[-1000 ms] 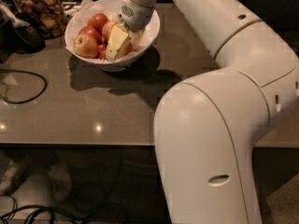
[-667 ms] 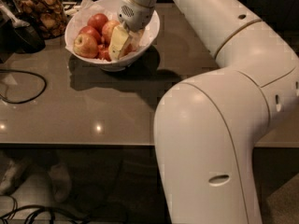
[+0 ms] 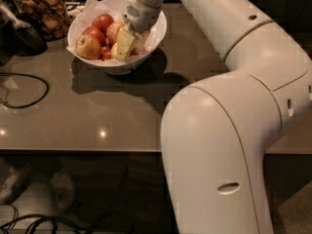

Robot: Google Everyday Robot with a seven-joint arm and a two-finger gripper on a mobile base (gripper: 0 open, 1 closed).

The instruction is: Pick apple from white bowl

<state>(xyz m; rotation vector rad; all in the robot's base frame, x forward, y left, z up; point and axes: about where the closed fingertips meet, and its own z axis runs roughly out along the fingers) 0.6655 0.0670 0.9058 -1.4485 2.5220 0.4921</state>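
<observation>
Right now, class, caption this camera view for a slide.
Robot's gripper hangs inside the wide glossy white bowl beside a round yellow-red apple.

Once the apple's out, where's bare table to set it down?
Bare table runs in front of the white bowl, between the cable and the arm. Crowded behind: jar beside the bowl, end effector down among its apples.

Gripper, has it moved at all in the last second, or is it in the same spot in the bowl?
No, not noticeably. The gripper sits where it was, low inside the white bowl, just in from the bowl's right rim.
</observation>
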